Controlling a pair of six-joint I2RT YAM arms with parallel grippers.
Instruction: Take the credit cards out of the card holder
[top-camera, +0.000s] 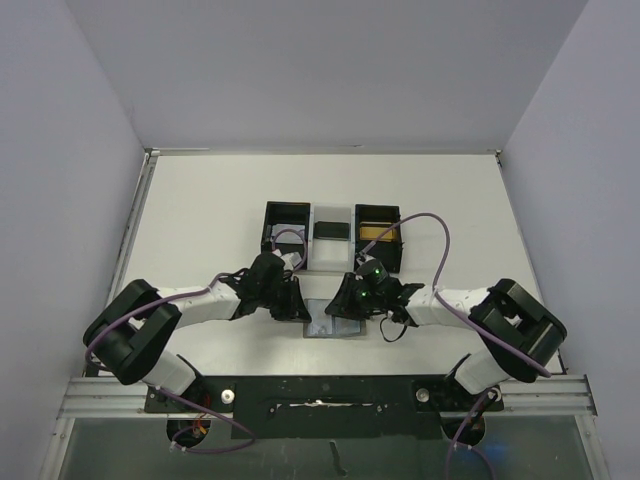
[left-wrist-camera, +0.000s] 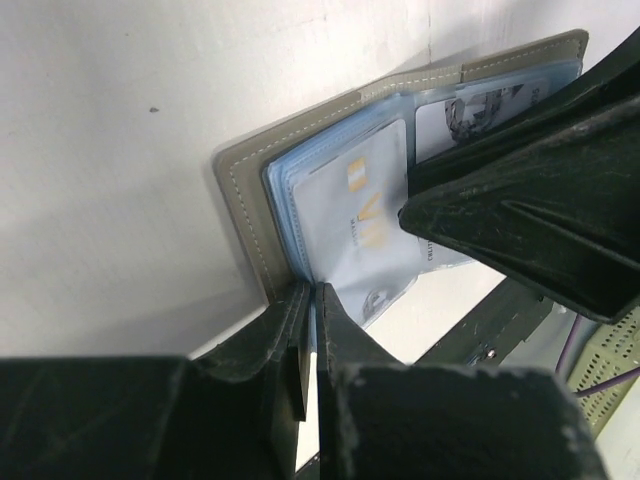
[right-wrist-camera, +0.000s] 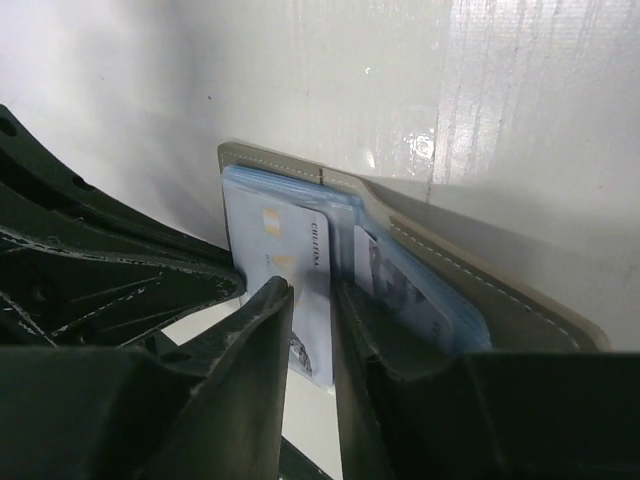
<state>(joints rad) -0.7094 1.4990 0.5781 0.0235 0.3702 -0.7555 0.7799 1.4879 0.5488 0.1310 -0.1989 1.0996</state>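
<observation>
Near the front edge of the table, between the two arms, the card holder lies open and flat, and both grippers are down on it. It is grey on the outside with a line of pale stitches, and inside I see bluish clear sleeves with cards in them. From the left side comes the left gripper. Its fingers are almost together and pinch the near edge of the sleeves, so that only a thin blue strip shows between them. From the right side comes the right gripper, close to the other one above the holder. Its fingers stand narrow, and the lower part of a pale card with a gold chip reaches into the gap. I cannot tell if they really press on it. This card is on the same half of the holder where the left gripper pinches. On the other half a second card with a dark picture sits in its sleeve. Behind the holder, farther from the arms, stands a tray with three compartments, black at both sides and white in the middle. A dark flat thing lies in the middle compartment, and a yellow thing lies in the right one.
</observation>
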